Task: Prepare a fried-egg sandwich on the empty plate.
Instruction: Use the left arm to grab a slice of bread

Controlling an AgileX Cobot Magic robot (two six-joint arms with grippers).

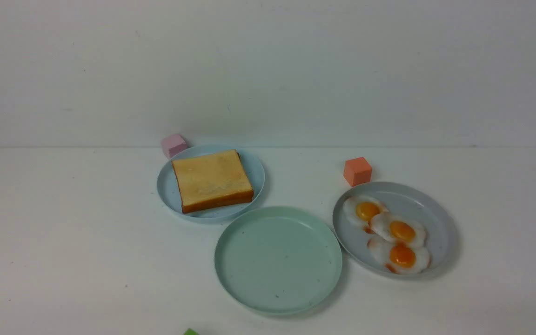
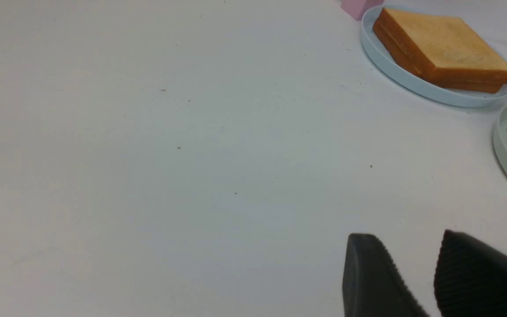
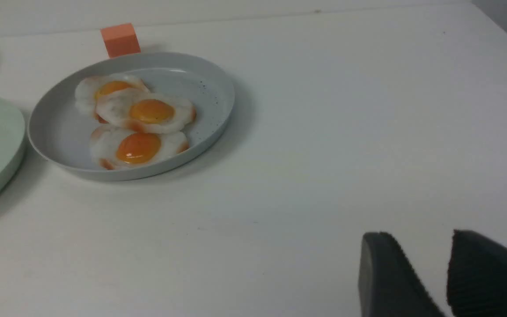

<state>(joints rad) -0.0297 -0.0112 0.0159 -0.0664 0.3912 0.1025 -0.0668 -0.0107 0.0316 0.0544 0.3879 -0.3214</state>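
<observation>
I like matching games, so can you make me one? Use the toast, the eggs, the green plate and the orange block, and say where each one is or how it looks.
Things:
1. toast
2. fried eggs
3. mint-green plate
4. orange block

Places or states:
A. on the grey-blue plate
B. bare, nothing on it
C. on the table, just behind the grey-blue plate
D. on the light blue plate

Pairs: 1-D, 2-A, 3-B, 4-C

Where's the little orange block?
In the front view, the orange block sits right of centre, just behind the grey-blue plate holding three fried eggs.
</observation>
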